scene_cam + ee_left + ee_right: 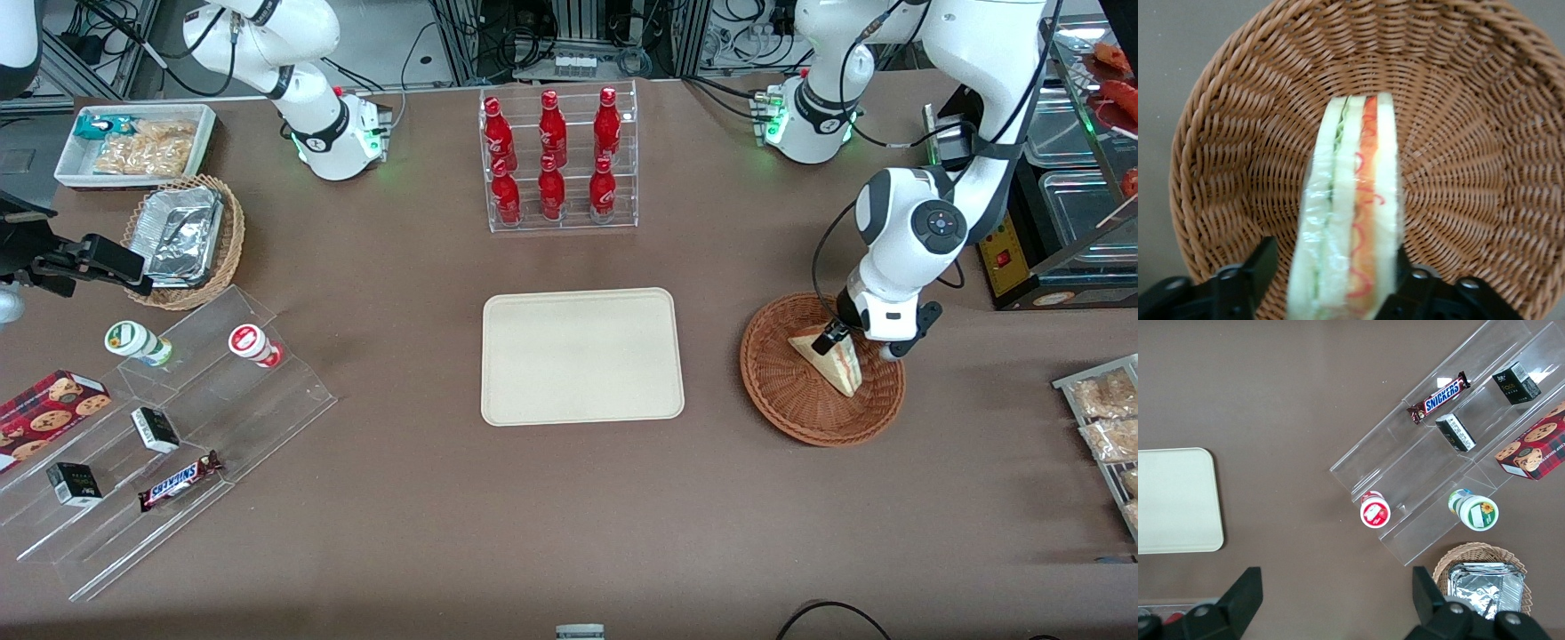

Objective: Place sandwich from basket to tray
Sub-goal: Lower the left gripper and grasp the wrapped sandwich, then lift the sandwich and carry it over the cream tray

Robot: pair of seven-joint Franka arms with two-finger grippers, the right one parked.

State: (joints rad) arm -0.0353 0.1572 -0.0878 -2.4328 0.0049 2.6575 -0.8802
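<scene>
One sandwich point(831, 357) is sitting in the basket point(782, 404), at three o'clock from the bare tray point(582, 356); the jaws point(858, 345) are straddling it. In the wrist view, the fingers point(1245, 283) are flanking the sandwich point(1351, 220), one apart, not clamping; slick wrap risks slipping.

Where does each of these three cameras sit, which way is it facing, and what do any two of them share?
Front view: high, facing both arms, looking down on the table; both arms show, the gripper down in the basket at the sandwich.
Left wrist view: on the working arm, looking down into the basket; its jaws flank the sandwich.
Right wrist view: on the parked arm, looking down at the acrylic steps; its jaws show.
Shared: the tray in front and right wrist views.
</scene>
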